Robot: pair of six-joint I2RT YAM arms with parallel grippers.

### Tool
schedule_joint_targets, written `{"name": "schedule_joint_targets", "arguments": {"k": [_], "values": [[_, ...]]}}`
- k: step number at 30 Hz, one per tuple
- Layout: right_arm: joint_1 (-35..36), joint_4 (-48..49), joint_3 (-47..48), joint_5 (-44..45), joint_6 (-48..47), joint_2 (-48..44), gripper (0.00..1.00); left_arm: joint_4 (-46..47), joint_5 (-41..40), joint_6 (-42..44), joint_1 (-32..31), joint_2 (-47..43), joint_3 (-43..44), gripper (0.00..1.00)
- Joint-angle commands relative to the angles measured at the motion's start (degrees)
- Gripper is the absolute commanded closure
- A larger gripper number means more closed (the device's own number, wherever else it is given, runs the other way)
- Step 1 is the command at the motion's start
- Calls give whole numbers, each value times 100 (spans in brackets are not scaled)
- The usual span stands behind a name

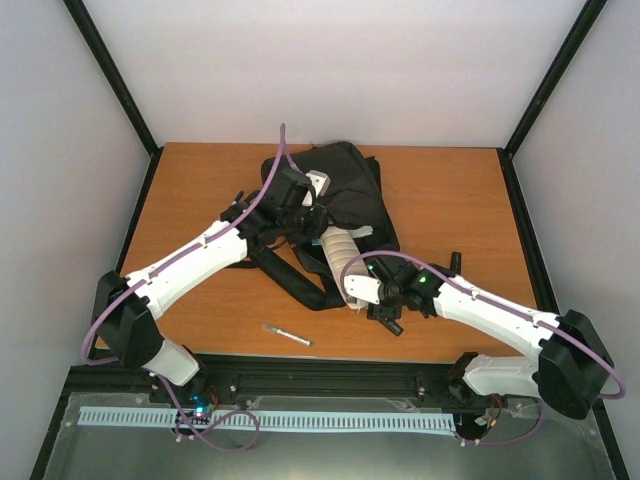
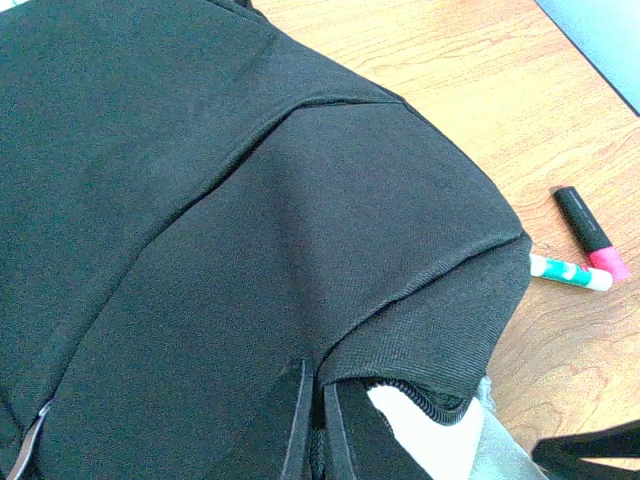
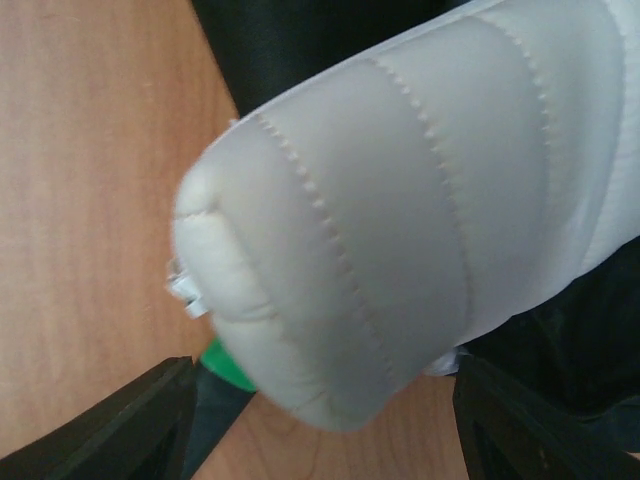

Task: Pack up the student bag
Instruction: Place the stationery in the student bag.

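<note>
The student bag lies at the back middle of the table, a big black fabric backpack that fills the left wrist view. My left gripper is shut on a fold of its fabric beside the zip opening. A cream quilted pouch sticks out of that opening toward the right arm. My right gripper stands wide, its fingers either side of the pouch's near end, with a small gap on the left side.
A pen lies near the table's front edge. A green-and-white marker and a black-and-pink highlighter lie on the wood beside the bag. The bag's straps trail toward the front. Something green shows under the pouch.
</note>
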Motion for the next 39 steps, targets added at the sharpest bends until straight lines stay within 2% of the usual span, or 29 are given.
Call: {"name": "schedule_joint_targets", "arguments": {"k": [1,4,11,23,34,39], "values": [[179,787,-68,774,72,224,28,212,-31,112,-23,-318,226,99],[185,1149,-38,999,130,374,30,212,-24,137,-23,-314,226,99],[189,2102,166,1679,-322,705,43,212,-14,201,-23,-322,215,99],[189,4194,487,2421,-963,2185,49,58,-3,328,-23,-447,215,99],[181,4893,899,2430,-964,2829,49,53,82,317,-23,-439,245,99],[181,4986,1154,2431,-661,3266,48,78,91,289,-23,-470,227,99]]}}
